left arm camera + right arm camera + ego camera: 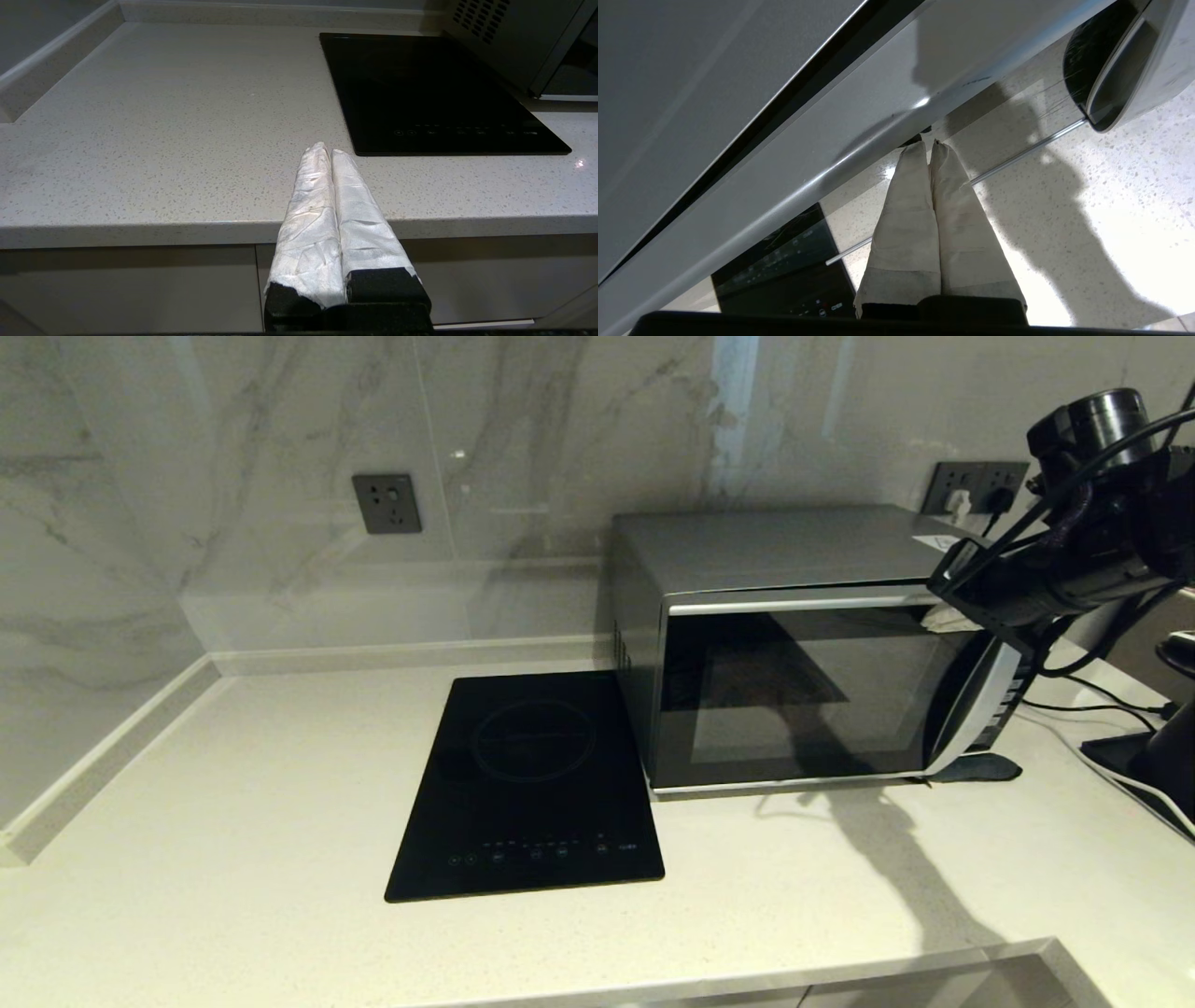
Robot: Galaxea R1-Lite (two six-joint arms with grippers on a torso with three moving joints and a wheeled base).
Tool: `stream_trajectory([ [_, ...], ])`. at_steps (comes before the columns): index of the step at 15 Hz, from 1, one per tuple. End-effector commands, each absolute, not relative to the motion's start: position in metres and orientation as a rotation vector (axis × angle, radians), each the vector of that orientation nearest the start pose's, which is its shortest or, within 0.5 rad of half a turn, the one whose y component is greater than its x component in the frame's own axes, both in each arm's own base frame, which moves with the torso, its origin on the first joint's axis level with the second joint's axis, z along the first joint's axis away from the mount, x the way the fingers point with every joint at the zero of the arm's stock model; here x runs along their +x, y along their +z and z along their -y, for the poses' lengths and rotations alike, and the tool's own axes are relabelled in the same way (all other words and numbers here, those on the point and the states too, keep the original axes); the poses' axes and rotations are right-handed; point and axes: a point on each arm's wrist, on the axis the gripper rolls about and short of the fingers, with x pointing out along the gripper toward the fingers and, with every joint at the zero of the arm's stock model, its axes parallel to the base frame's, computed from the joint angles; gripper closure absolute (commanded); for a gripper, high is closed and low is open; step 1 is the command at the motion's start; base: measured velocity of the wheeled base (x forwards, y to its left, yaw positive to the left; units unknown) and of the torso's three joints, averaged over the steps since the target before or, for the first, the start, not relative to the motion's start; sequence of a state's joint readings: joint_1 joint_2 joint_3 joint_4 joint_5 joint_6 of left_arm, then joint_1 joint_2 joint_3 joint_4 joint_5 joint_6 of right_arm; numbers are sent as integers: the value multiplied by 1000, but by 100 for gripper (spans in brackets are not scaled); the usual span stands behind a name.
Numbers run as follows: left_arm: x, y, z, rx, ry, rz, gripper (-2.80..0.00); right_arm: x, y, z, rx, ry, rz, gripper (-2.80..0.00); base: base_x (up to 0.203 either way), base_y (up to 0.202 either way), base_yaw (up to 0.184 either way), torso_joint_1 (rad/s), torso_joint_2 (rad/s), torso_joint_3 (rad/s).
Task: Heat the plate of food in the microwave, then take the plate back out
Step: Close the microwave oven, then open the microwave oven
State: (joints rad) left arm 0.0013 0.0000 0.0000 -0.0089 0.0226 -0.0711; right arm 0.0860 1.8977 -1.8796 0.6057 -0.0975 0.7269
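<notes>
The silver-grey microwave (794, 691) stands on the counter at the right with its dark glass door slightly ajar. Nothing shows through the glass, and the plate of food is out of view. My right gripper (945, 619) is at the door's upper right corner, above the curved handle (1115, 74). In the right wrist view its wrapped fingers (906, 205) are pressed together, and the shut gripper (927, 147) holds nothing, its tips right by the door's top edge (859, 154). My left gripper (327, 151) is shut and empty, low in front of the counter's front edge.
A flat black induction hob (532, 784) lies directly left of the microwave. Wall sockets (386, 504) sit on the marble backsplash, and a plugged cable (1102, 695) runs to a black stand (1148, 765) at the far right. The counter's front edge (187, 228) lies below.
</notes>
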Motion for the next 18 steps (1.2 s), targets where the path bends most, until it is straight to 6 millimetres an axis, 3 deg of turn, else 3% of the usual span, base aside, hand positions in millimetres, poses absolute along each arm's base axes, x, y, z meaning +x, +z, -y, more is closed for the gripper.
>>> stream_trajectory([
  [1, -23, 76, 0, -72, 24, 9, 0, 367, 289, -22, 649, -255, -585, 0, 0, 0, 0, 0, 0, 0],
  [6, -23, 76, 0, -72, 24, 9, 0, 377, 290, -20, 661, -236, -541, 0, 0, 0, 0, 0, 0, 0],
  [11, -23, 76, 0, -72, 24, 9, 0, 371, 297, -20, 670, -216, -533, 0, 0, 0, 0, 0, 0, 0],
  [13, -23, 76, 0, -72, 24, 9, 0, 353, 304, -18, 674, -213, -533, 0, 0, 0, 0, 0, 0, 0],
  [18, -23, 76, 0, -72, 24, 9, 0, 279, 340, 0, 627, -175, -478, 0, 0, 0, 0, 0, 0, 0],
])
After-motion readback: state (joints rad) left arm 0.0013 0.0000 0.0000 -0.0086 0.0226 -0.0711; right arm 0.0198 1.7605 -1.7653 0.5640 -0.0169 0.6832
